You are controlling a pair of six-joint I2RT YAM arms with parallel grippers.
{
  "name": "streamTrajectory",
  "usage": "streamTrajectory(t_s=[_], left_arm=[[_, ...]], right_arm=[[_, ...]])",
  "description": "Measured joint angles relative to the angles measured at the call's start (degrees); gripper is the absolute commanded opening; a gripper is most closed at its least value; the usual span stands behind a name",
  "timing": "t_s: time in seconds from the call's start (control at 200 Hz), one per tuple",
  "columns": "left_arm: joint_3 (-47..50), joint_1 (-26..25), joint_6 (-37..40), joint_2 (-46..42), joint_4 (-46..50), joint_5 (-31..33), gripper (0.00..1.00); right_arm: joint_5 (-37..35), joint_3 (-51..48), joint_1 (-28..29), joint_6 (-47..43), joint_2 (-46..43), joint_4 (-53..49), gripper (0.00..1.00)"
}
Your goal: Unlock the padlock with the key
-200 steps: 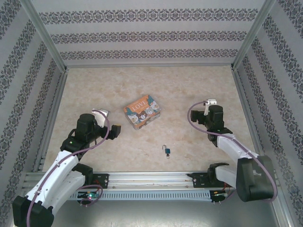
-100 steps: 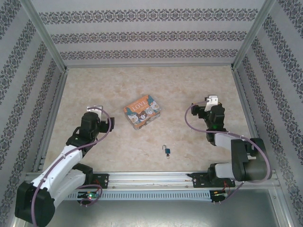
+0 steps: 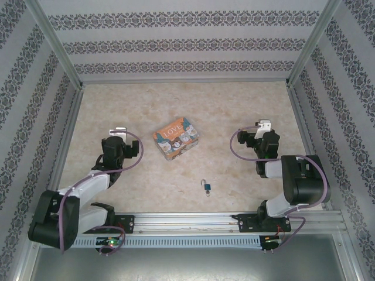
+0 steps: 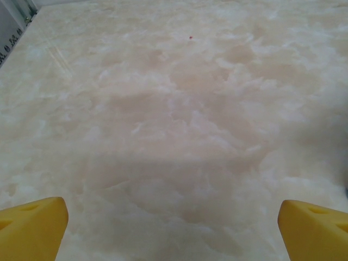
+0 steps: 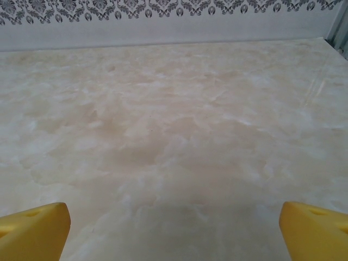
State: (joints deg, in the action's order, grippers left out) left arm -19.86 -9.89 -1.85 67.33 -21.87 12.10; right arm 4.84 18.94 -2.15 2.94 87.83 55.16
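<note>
The tiny teal-blue padlock (image 3: 207, 187), with its thin silver shackle, lies on the marble floor near the front rail, between the two arms. No separate key can be made out. My left gripper (image 3: 115, 145) is at the left, well away from the padlock. In the left wrist view the left gripper (image 4: 174, 231) is open, its yellow fingertips (image 4: 32, 227) wide apart over bare floor. My right gripper (image 3: 259, 137) sits folded at the right, also far from the padlock. The right gripper (image 5: 174, 231) is open too, with nothing between its yellow fingertips (image 5: 33, 228).
An orange "LOVE" tin box (image 3: 175, 137) with cartoon animals stands at mid-table, behind the padlock. Patterned walls enclose the floor on three sides. A metal rail (image 3: 187, 221) runs along the front edge between the arm bases.
Both arms have shifted. The left gripper drew away from the tin box toward the left. The padlock and the tin box have not moved.
</note>
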Motion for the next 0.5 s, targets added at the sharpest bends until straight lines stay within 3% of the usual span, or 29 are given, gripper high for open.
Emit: streamTrajectory(t_s=[0.5], left_arm=[[1.2,4.92,4.09,17.68,-27.91,-6.8,0.99]], right_arm=[[0.15,0.0,0.02,0.09,0.0,-0.04,0.98]])
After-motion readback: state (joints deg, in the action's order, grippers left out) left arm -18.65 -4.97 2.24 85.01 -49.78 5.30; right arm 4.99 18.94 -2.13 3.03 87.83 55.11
